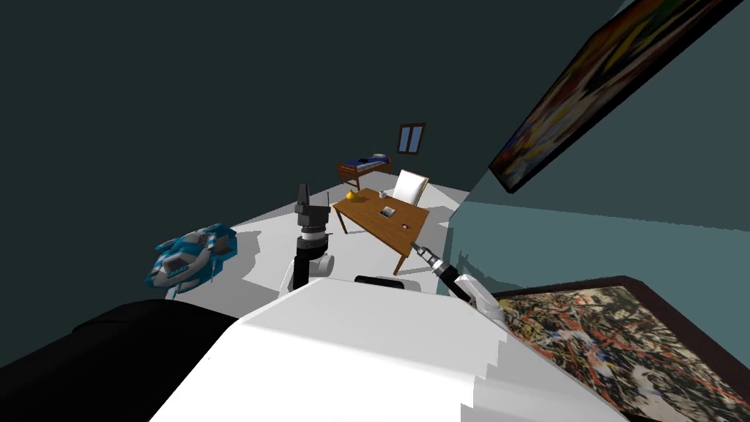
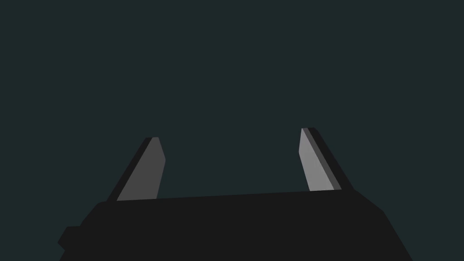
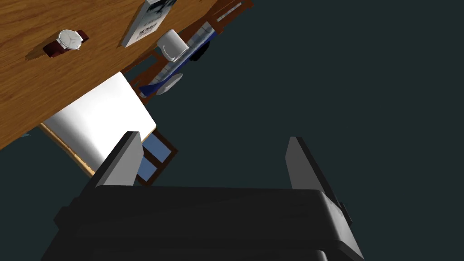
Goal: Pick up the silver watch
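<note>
Silver-faced watch (image 3: 67, 41) with dark red strap, flat on wooden table (image 3: 41, 95), nothing touching it. Beside it on same top: book (image 3: 149, 20), then white mug (image 3: 172, 44). White chair (image 3: 99, 118) at table's far edge. Right gripper (image 3: 212, 136) near table's corner, well apart from watch, fingers spread wide, nothing between. Left gripper (image 2: 231, 133) raised beside table (image 1: 381, 220), fingers likewise released, empty. Blue toy ship (image 1: 192, 255) on floor at left
</note>
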Robot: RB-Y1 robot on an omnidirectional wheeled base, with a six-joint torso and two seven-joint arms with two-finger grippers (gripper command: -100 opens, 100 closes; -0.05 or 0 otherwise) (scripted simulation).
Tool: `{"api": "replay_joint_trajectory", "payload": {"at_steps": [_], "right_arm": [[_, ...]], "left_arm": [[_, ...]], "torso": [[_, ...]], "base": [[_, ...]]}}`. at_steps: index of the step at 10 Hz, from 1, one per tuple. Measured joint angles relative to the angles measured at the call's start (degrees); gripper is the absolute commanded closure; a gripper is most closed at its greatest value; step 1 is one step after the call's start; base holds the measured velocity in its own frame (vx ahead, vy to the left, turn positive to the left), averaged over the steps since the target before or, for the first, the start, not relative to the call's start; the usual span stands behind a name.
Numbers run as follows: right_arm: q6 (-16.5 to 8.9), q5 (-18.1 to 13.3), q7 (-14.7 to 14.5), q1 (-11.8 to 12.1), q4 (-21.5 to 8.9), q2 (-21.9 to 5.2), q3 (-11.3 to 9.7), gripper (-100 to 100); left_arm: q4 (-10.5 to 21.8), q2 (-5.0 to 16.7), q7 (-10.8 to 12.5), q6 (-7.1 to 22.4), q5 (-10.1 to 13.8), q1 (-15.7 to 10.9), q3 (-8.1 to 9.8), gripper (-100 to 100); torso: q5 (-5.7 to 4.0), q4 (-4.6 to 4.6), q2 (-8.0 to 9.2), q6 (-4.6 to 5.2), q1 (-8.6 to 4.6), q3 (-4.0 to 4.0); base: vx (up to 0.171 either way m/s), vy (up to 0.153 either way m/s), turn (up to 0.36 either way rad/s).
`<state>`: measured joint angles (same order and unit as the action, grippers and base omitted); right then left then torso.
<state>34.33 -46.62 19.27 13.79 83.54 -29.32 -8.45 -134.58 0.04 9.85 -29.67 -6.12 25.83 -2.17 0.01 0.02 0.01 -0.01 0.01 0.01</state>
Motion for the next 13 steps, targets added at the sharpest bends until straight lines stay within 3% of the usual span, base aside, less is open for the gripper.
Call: {"api": "replay_joint_trajectory", "payload": {"at_steps": [2,8,10,12,13], "right_arm": [[0.43,-2.76,0.28,-2.11,-4.82,-1.48,-0.15,-100],[-0.51,-11.92,1.96,-5.54,-16.72,-5.99,-1.19,-100],[-1.40,-15.17,3.27,-6.32,-18.70,-7.86,-1.96,-100],[-0.96,-17.66,2.83,-8.07,-24.16,-8.72,-1.86,-100],[-1.38,-19.08,3.45,-7.82,-24.51,-9.53,-2.13,-100]], "left_arm": [[0.00,0.00,0.00,0.00,0.00,0.00,0.00,0],[0.00,0.00,0.00,0.00,0.00,0.01,0.00,0],[0.00,0.00,0.00,0.00,0.00,0.01,0.00,0],[0.00,0.00,0.00,0.00,0.00,0.01,0.00,0],[0.00,0.00,0.00,0.00,0.00,0.01,0.01,0]], "torso": [[0.00,0.00,-0.02,0.00,0.00,-0.01],[0.00,-0.01,-0.05,0.03,0.00,-0.03],[0.01,-0.01,-0.09,0.00,0.02,-0.05],[0.00,-0.02,-0.10,0.02,0.00,-0.05],[0.00,-0.02,-0.08,0.07,-0.01,-0.05]], "base": [[-0.005,0.013,0.189],[0.003,0.013,0.204],[0.014,0.013,0.213],[0.016,0.010,0.211],[0.018,0.013,0.353]]}}
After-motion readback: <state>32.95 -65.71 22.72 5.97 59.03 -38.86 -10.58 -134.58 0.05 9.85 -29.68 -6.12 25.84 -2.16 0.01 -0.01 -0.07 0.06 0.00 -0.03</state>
